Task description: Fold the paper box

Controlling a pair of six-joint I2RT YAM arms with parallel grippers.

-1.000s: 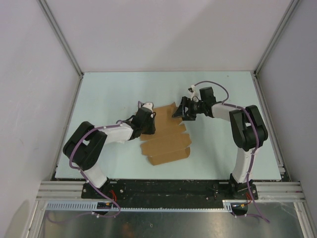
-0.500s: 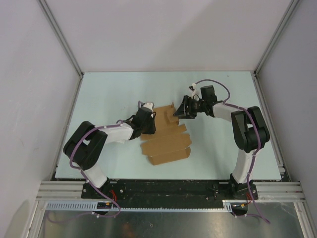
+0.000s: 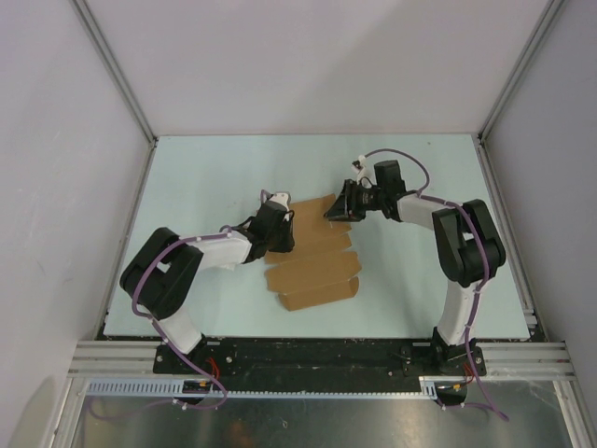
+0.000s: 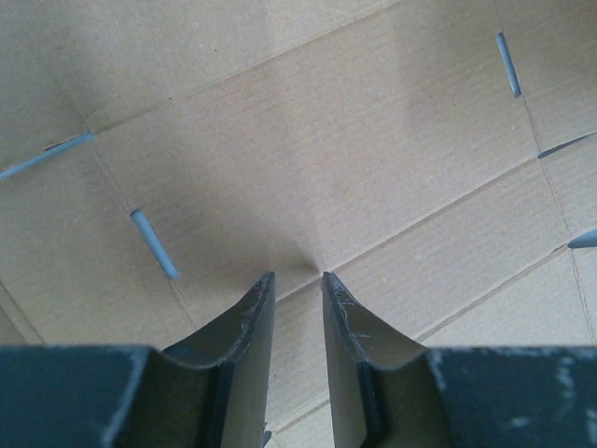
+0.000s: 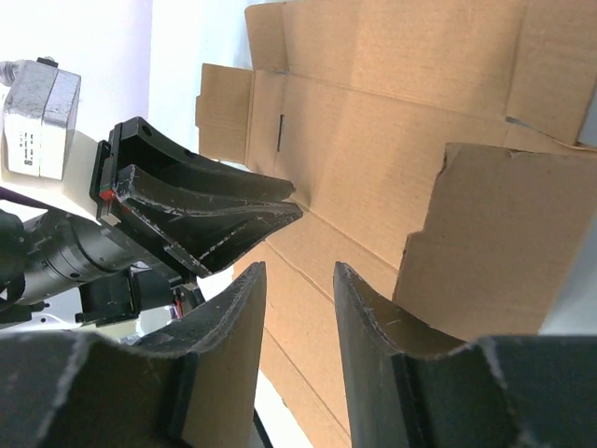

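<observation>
Paper box [image 3: 315, 271], plain brown creased cardboard sheet, mid-frame.
Left tool [image 4: 297, 275], right tool [image 5: 298, 266]: apart, empty; raised flap [image 5: 504, 233] beside right tool may spring flat.

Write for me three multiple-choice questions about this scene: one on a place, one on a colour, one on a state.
1. Where does the paper box lie? A) between the two grippers B) in a far corner C) on the metal rail
2. What colour is it? A) white B) brown C) blue
3. What is its state? A) closed carton B) crumpled ball C) mostly flat sheet
A: the left gripper is at its left edge, the right gripper at its right. B: plain brown cardboard. C: its panels lie spread on the table.
</observation>
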